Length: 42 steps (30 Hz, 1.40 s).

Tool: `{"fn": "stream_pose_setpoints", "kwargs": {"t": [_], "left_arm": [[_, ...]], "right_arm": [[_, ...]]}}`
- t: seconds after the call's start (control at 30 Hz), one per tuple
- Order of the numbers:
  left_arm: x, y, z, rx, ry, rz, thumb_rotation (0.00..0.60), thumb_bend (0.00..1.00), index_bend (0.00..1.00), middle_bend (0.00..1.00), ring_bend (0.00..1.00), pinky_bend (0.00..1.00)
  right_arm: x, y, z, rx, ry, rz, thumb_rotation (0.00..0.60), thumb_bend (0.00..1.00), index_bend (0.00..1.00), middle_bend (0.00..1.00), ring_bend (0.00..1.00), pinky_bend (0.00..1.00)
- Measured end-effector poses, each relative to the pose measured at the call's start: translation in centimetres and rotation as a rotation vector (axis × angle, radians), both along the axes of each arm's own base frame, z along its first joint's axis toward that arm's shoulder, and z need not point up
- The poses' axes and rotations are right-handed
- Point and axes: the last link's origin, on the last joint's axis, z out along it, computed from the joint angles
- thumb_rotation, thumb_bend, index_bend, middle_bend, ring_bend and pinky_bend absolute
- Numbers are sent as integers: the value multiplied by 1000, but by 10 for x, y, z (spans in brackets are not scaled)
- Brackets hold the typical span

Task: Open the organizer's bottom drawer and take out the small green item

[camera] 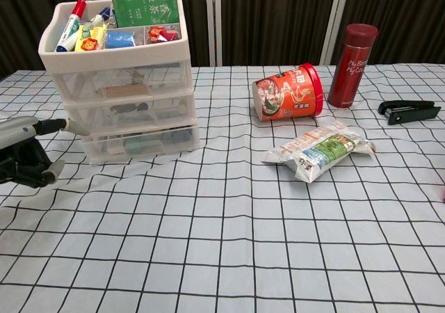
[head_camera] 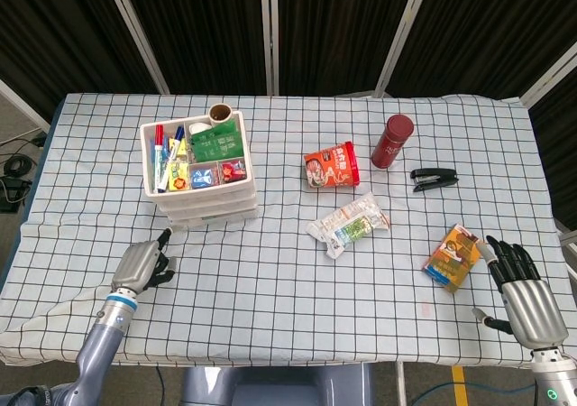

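Note:
The white three-drawer organizer (head_camera: 200,185) (camera: 122,76) stands at the table's back left, its top tray full of pens and green packets. Its bottom drawer (camera: 139,140) sits closed; dim bluish-green shapes show through the translucent front. My left hand (head_camera: 144,263) (camera: 26,154) hovers low over the cloth left of and in front of the organizer, apart from it, fingers curled in with one stretched toward the drawers, holding nothing. My right hand (head_camera: 523,296) hovers at the front right table edge, fingers spread and empty.
A tipped red noodle cup (head_camera: 331,168), a red flask (head_camera: 391,141) and a black stapler (head_camera: 434,179) lie at the back right. A snack packet (head_camera: 348,224) is mid-table. An orange box (head_camera: 453,256) lies just left of my right hand.

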Motion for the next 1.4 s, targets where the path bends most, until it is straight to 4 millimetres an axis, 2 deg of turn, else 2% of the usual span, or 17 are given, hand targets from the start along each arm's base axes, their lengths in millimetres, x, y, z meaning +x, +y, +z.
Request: {"fn": "stream_pose_setpoints", "kwargs": {"t": [0.2, 0.53, 1.4], "left_arm": [[-11, 4, 2, 16, 86, 28, 600, 657, 176, 1000, 976, 845], [-18, 18, -7, 32, 106, 59, 600, 657, 176, 1000, 976, 845], [1, 26, -22, 15, 71, 21, 600, 658, 175, 1000, 976, 845]], "right_arm": [[0, 0, 0, 1, 0, 0, 600, 0, 0, 0, 0, 0], [0, 0, 0, 3, 3, 0, 600, 0, 0, 0, 0, 0], [0, 0, -1, 8, 6, 1, 600, 0, 0, 0, 0, 0]]}}
